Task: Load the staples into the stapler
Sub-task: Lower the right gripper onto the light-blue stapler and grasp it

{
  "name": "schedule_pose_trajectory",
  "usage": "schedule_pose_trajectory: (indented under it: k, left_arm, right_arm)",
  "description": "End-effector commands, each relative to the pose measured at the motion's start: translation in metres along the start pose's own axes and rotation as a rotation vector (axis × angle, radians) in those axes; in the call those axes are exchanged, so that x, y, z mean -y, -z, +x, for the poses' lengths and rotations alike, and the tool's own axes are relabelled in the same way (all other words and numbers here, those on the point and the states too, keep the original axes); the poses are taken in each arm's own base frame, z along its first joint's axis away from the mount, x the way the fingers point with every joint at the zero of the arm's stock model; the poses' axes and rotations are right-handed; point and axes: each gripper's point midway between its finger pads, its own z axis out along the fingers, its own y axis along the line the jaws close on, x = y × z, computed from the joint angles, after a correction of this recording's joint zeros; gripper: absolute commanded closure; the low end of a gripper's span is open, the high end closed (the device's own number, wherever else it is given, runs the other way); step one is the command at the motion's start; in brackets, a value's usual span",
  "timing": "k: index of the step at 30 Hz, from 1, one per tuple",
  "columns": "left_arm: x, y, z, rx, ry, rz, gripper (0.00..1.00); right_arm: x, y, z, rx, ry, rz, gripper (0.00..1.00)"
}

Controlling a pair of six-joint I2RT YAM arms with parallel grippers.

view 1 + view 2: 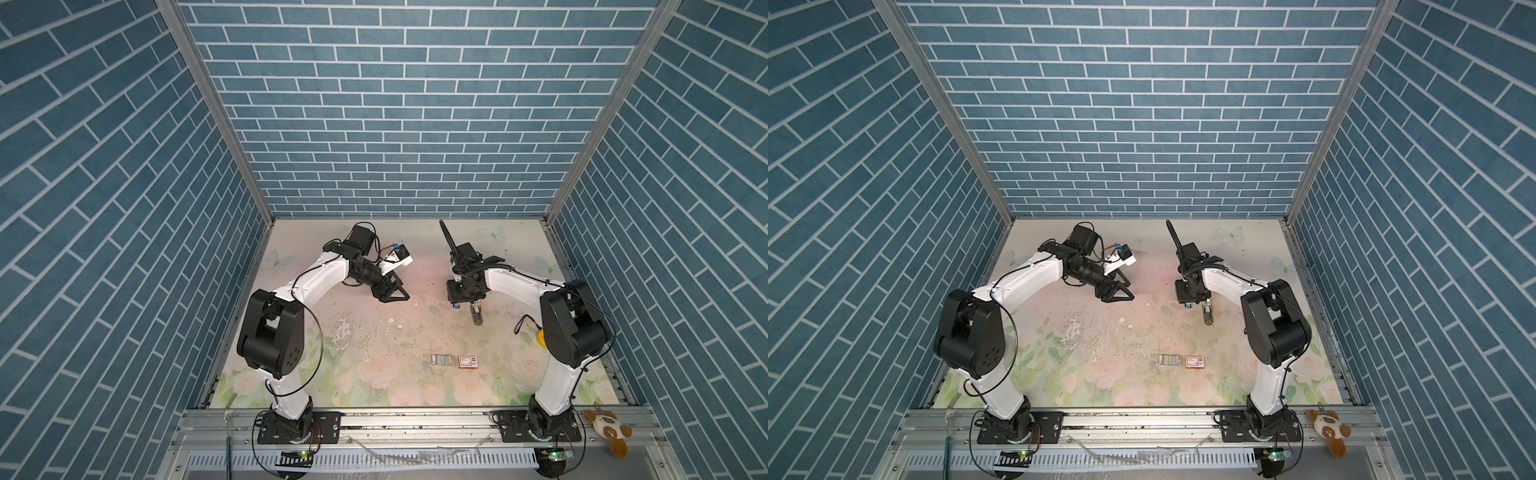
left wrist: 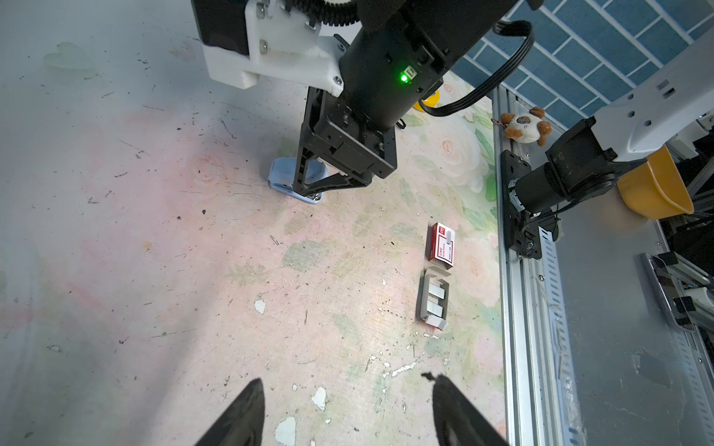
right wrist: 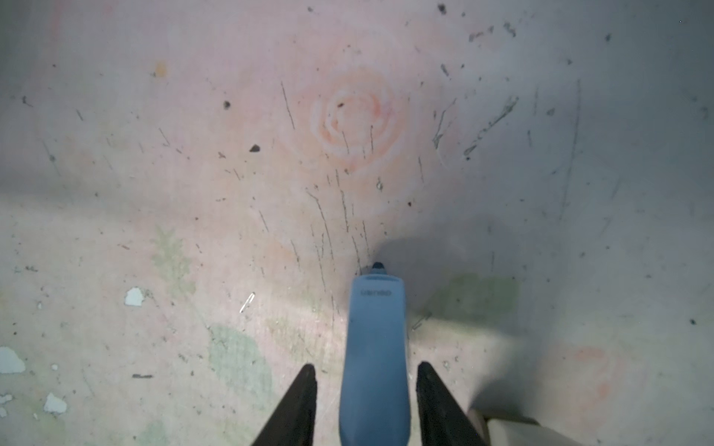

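Barely begun: the right hand (image 3: 366,366) straddles the blue stapler (image 3: 374,340), released and not yet gripping; the left hand (image 2: 346,378) hangs released, empty; the staples (image 1: 441,360) lie unloaded, lower middle in a top view.

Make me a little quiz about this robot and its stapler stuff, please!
1. True or false: the left gripper is holding the staples.
2. What sits between the fingers of the right gripper? A) blue stapler B) banana C) spoon
3. Fill in: the staples lie beside a red-and-white ____.
Key: 1 false, it is open and empty; 2 A; 3 box.
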Motion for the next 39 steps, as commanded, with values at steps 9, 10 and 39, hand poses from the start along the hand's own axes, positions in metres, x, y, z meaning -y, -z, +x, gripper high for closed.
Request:
schedule_pose_trajectory:
  k: [9,10,39]
  left_arm:
    - [0.011,0.005,0.005,-0.007,-0.017,0.007,0.3]
    - [0.011,0.005,0.006,-0.008,-0.016,0.006,0.3]
    - [-0.003,0.05,-0.006,0.11,0.023,-0.097,0.31]
  right_arm:
    - [0.0,-0.011,0.007,-0.053,0.048,0.024,0.65]
    - [0.0,-0.011,0.007,-0.053,0.048,0.025,0.65]
    - [-0.12,0.004,0.054,-0.085,0.337,-0.145,0.84]
